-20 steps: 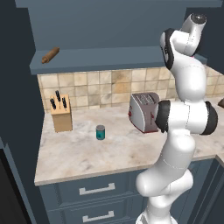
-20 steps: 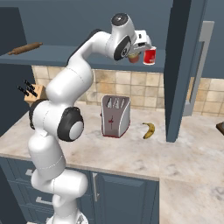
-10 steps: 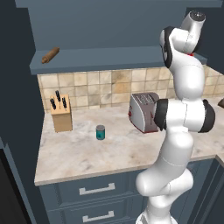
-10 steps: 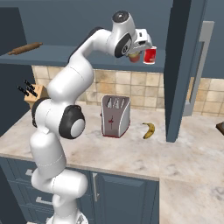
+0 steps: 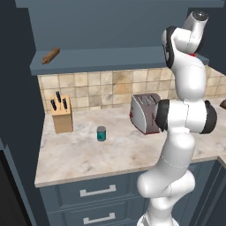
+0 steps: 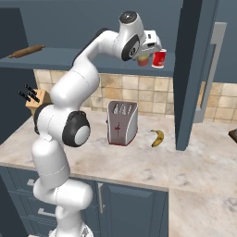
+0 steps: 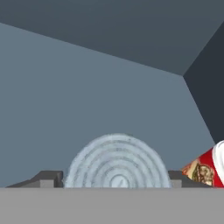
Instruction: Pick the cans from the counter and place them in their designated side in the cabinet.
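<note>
Reaching up to the cabinet (image 6: 92,58) shelf at the right end, gripper (image 6: 144,54) over the shorter can (image 6: 143,60), just left of a red can (image 6: 159,59). Grey ribbed can top between the finger tips (image 7: 49,178) in the hand view; whether pinched or spread, cannot tell. Teal can (image 5: 101,133) upright on the counter (image 5: 79,154), at 4 o'clock from the knife block (image 5: 61,115), at 8 o'clock from the toaster (image 5: 145,112). Rolling pin (image 5: 50,55) at the shelf's left end. Banana (image 6: 158,137) right of the toaster.

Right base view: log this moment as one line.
step: placing | gripper over short can at cabinet shelf | jaws: unclear | teal can on counter
</note>
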Robot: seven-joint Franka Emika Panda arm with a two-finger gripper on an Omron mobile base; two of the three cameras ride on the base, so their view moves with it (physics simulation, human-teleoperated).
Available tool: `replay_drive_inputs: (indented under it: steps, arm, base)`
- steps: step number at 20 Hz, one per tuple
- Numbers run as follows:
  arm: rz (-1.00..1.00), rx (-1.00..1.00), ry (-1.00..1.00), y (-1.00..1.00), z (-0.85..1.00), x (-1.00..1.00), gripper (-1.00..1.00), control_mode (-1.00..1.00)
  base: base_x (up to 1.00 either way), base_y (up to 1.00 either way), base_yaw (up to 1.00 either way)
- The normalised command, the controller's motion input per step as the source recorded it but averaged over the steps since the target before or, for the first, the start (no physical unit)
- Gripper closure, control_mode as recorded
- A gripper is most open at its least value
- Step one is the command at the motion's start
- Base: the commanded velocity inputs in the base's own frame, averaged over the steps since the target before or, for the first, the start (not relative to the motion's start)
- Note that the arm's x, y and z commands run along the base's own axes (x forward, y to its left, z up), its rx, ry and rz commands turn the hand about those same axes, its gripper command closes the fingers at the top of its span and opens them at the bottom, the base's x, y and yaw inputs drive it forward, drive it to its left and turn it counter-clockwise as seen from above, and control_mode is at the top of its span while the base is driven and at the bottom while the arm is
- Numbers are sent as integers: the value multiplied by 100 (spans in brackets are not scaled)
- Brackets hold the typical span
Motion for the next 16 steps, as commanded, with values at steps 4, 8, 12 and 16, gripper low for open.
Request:
replay_drive_inputs:
  steps: [4,8,12,16]
  arm:
    - [1,0,0,0,0,0,-100,-100]
    - [2,0,0,0,0,0,-100,-100]
    - [5,0,-6,0,0,-19,-100,-100]
    - [5,0,-9,0,0,-32,-100,-100]
  base:
    - [0,0,0]
    - [0,0,0]
    - [0,0,0]
    - [0,0,0]
